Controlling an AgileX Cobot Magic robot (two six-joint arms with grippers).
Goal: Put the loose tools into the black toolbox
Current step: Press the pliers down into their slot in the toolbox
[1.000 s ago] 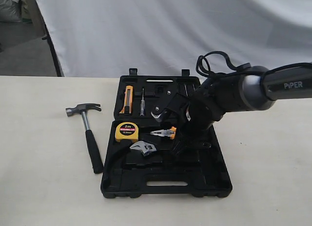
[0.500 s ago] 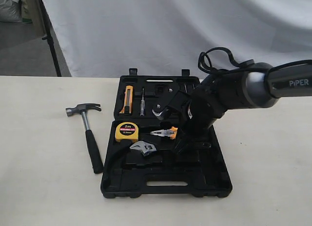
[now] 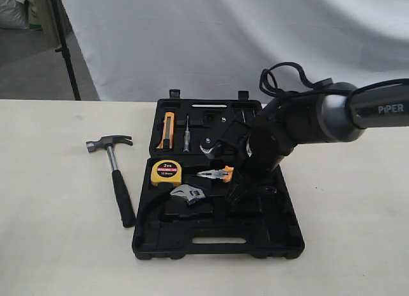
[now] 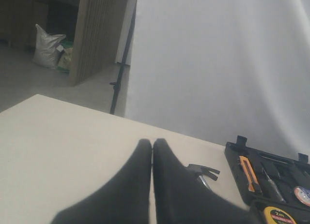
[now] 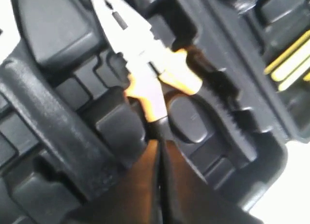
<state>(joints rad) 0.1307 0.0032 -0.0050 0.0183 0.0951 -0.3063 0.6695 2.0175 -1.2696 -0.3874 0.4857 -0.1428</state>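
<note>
Exterior view: the black toolbox (image 3: 281,235) lies open at the middle of the table (image 3: 57,245). One tool is outside it, the hammer (image 3: 115,171), just beside the case's left edge. Its long axis runs from the head at the far end to the grip end near the case's front-left corner. It lies on the left arm's side, so judge that arm the nearer. The right gripper (image 3: 231,192) hangs over the case by the pliers (image 3: 214,174).

Left wrist view: the left gripper (image 4: 152,142) has its fingers pressed together and holds nothing. The hammer's head (image 4: 203,171) shows beyond the tips.

Right wrist view: the right gripper (image 5: 158,142) is pressed together, with its tips at the pliers' handle. It does not pinch the handle.
</note>
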